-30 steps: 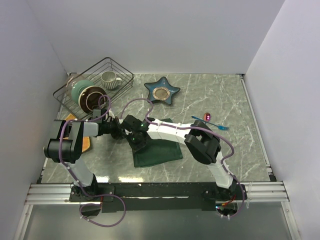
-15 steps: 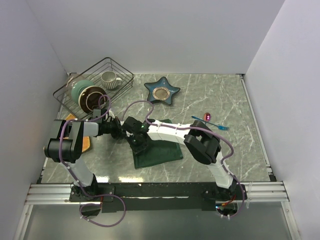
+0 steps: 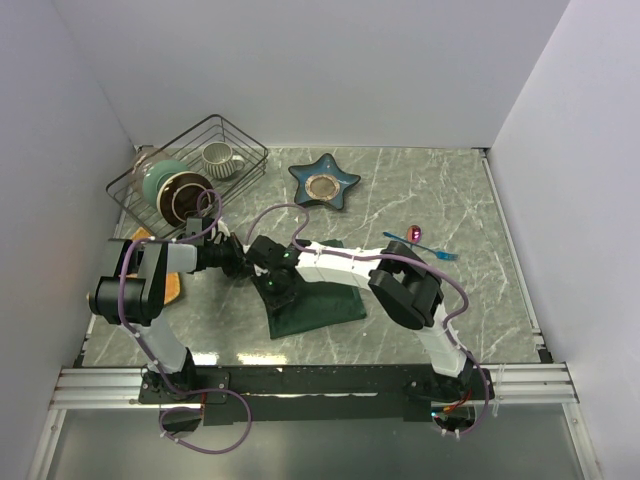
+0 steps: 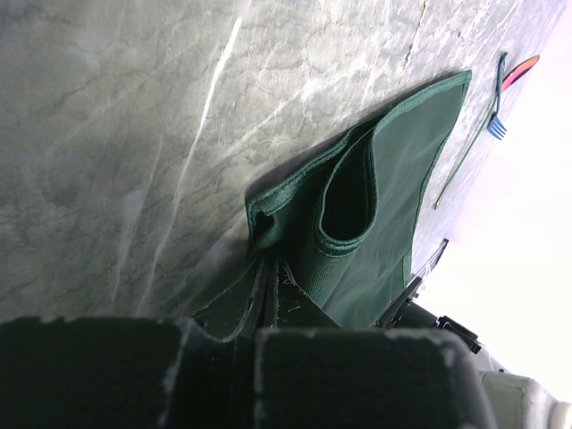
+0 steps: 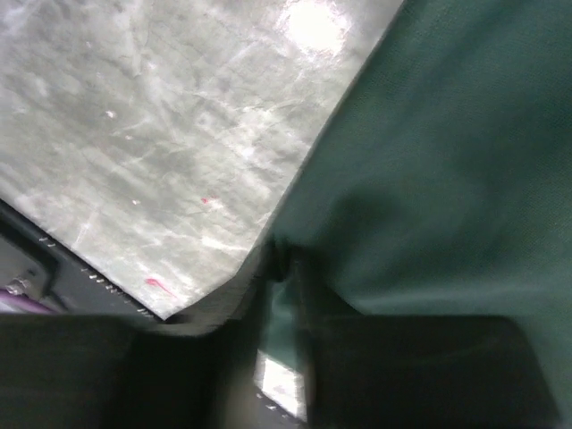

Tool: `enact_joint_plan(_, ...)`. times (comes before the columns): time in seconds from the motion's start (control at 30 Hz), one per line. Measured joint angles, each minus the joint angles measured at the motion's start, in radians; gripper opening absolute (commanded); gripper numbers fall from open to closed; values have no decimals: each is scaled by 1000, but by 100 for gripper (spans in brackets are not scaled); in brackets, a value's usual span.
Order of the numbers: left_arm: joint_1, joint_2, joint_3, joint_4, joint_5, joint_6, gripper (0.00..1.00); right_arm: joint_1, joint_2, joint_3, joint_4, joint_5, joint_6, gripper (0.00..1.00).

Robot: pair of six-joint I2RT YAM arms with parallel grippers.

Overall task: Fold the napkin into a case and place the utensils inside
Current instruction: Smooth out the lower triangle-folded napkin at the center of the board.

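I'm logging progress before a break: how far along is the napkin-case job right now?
Done: the napkin looks doubled over at its left edge, not yet a narrow case. In hand: the left claw pinches that edge; the right claw is at it too, grip unclear. Left: finish folding, then insert the blue fork and pink utensil, lying on the table to its right.

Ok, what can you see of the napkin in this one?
The napkin is dark green cloth with a stitched hem, lying on the marble table, partly folded: one edge is doubled over into a loose open loop. The left end effector pinches that folded corner; the right end effector sits over the cloth beside it.
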Motion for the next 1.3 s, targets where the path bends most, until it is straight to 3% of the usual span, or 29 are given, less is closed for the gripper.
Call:
enact_joint_plan(0.13, 0, 0, 1, -2, 0, 5, 30, -2, -8, 0, -3, -18, -1, 47)
enact_joint_plan(0.23, 0, -17, 10, -22, 5, 15, 42, -14, -28, 4, -24, -25, -20, 51)
enact_joint_plan(0.3, 0, -47, 13, -51, -7, 30, 49, -33, -52, 14, -51, -32, -42, 57)
enact_joint_plan(0.43, 23, -156, 24, -145, -34, 59, 53, -109, -154, 19, -90, -71, -101, 65)
enact_joint_plan(0.63, 72, -321, 56, -201, -32, 100, 33, -280, -380, -72, -86, -195, -219, 64)
enact_joint_plan(0.77, 52, -323, 48, -133, 46, 77, 22, -397, -445, -200, -70, -334, -294, 57)
enact_joint_plan(0.93, -31, -243, -2, -22, 118, 10, 13, -513, -361, -325, -79, -550, -341, 46)
enact_joint_plan(1.03, -72, -180, -27, 4, 139, -14, 10, -554, -299, -388, -80, -654, -352, 46)
enact_joint_plan(1.3, -83, 24, 3, 5, 140, -1, 5, -563, -225, -502, -60, -734, -342, 45)
